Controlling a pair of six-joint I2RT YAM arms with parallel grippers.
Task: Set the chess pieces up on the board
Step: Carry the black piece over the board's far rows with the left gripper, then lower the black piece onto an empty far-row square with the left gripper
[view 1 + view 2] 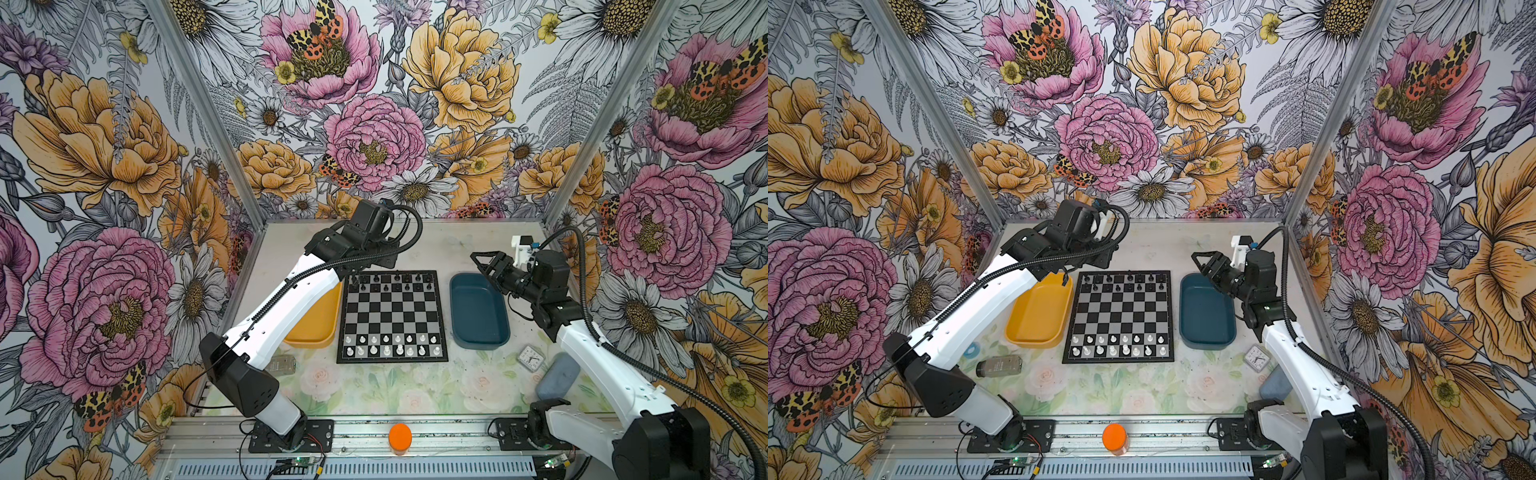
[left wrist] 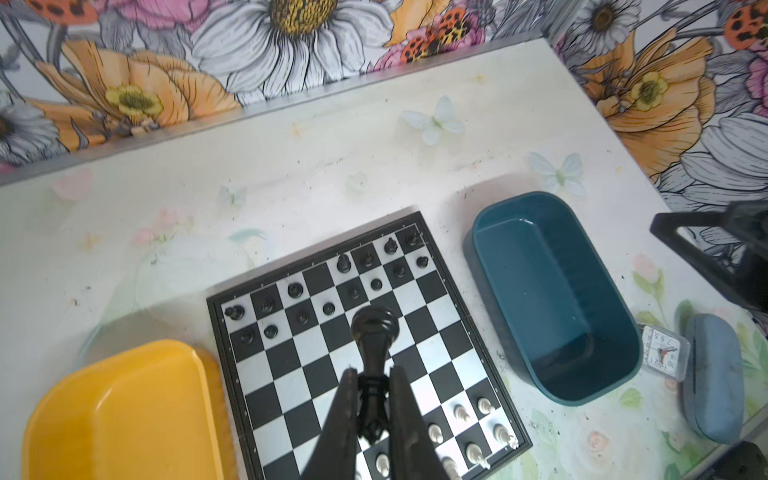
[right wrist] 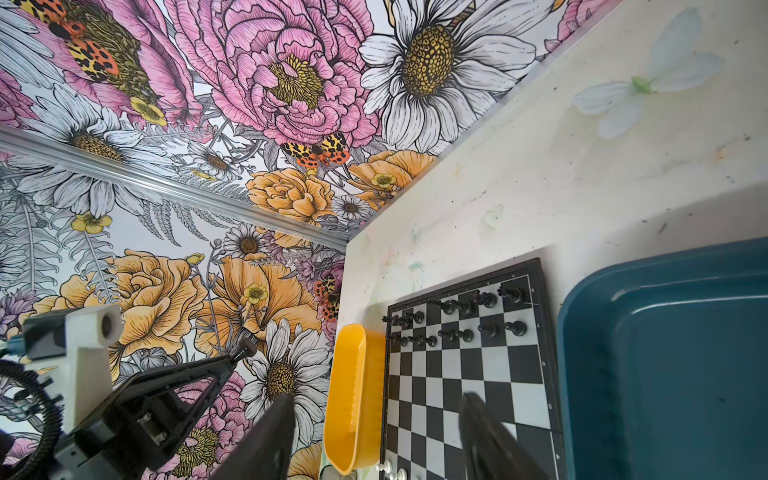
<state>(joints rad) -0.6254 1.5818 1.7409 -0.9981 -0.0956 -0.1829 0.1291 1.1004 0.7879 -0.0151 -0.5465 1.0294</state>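
The board point(image 1: 392, 318) point(image 1: 1119, 318) lies mid-table, with black chess pieces point(image 1: 399, 282) point(image 1: 1125, 282) standing on its two far rows. My left gripper point(image 1: 354, 279) point(image 1: 1066, 279) hangs above the middle of the board's far side, shut on a tall black chess piece point(image 2: 374, 328). The piece's wide round base sticks out beyond the fingertips. In the left wrist view this gripper point(image 2: 372, 370) sits over the board point(image 2: 291, 374). My right gripper point(image 1: 478, 259) point(image 1: 1198, 257) point(image 3: 378, 399) is open and empty, raised over the far end of the dark blue tray point(image 1: 478, 316).
White chessmen point(image 1: 392, 345) fill the board's two near rows. A yellow tray point(image 1: 1038, 316) lies left of the board and the blue tray point(image 1: 1206, 316) right of it. A small clock point(image 1: 530, 357) and a blue-grey case point(image 1: 557, 376) lie near right, and a small bottle point(image 1: 998, 366) near left.
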